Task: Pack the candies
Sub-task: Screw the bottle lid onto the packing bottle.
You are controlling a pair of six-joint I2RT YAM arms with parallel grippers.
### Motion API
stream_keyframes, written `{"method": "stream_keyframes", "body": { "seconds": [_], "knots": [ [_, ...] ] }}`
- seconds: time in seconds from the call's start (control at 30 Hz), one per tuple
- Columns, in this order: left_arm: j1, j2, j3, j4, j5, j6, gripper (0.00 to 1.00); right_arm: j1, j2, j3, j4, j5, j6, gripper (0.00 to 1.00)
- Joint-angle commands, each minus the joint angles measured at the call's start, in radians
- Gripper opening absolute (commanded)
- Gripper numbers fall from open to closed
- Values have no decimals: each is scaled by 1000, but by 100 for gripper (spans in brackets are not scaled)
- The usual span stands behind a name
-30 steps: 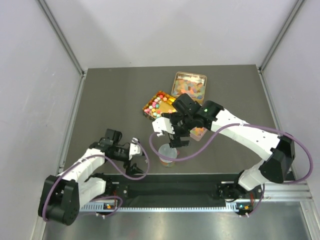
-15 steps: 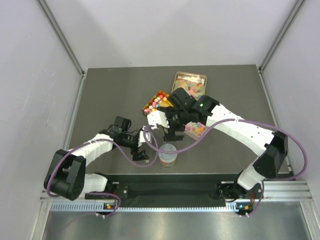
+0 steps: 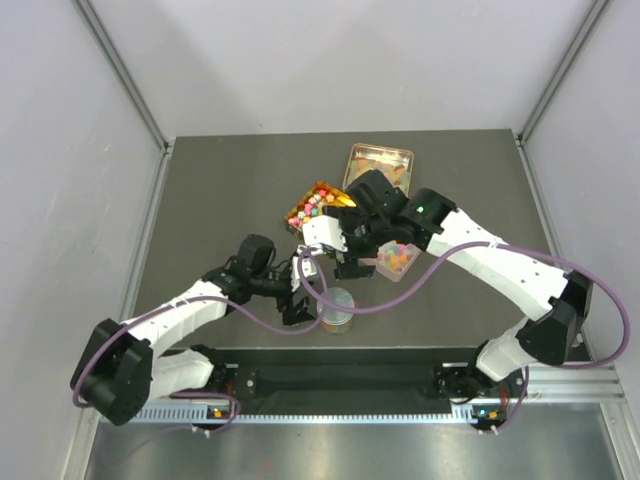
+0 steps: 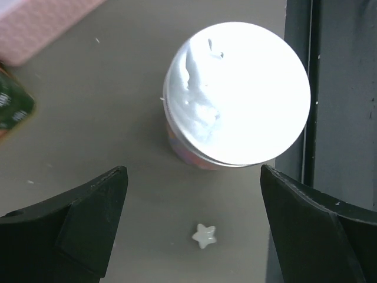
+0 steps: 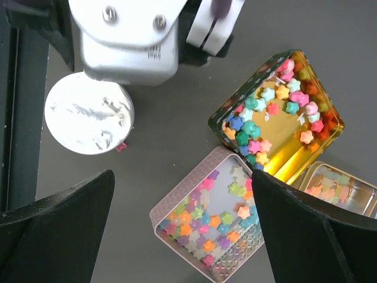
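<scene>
1. Top view: the left gripper (image 3: 300, 293) sat wide open and empty, just at 9 o'clock of the white-lidded tub (image 3: 338, 308). The right gripper (image 3: 345, 265) hung open over the counter (image 3: 220, 200).
2. Left wrist: a pale star candy (image 4: 204, 235) lay at 6 o'clock of the tub, between the spread fingers (image 4: 94, 206).
3. Right wrist: the candies (image 5: 259, 127) sat in the gold tin (image 5: 327, 112) at 2 o'clock, with more in the pink tin (image 5: 235, 265) at 5. This gripper held nothing either.

Multicoloured candies (image 5: 253, 127), gold tin (image 5: 290, 166), pink tin (image 5: 232, 262), white-lidded jar (image 5: 88, 121), dark grey table (image 5: 177, 118)
</scene>
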Motion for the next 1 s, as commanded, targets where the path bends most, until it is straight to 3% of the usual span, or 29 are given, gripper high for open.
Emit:
{"method": "stream_keyframes", "body": {
  "seconds": [0.0, 0.13, 0.43, 0.67, 0.97],
  "knots": [
    [-80, 24, -10, 121, -166, -171, 98, -7, -70, 16, -9, -5, -24, 100],
    [-120, 70, 39, 94, -218, -241, 97, -10, -93, 23, -44, -1, -47, 100],
    [-189, 124, 58, 115, -273, -248, 98, -25, -123, 18, -58, 10, -88, 100],
    [-284, 176, 21, 291, -325, -349, 95, -38, -151, -37, -26, 12, -92, 100],
    [-306, 194, -123, 576, -563, -515, 92, -111, -195, -82, 5, -53, -61, 100]
  ]
}}
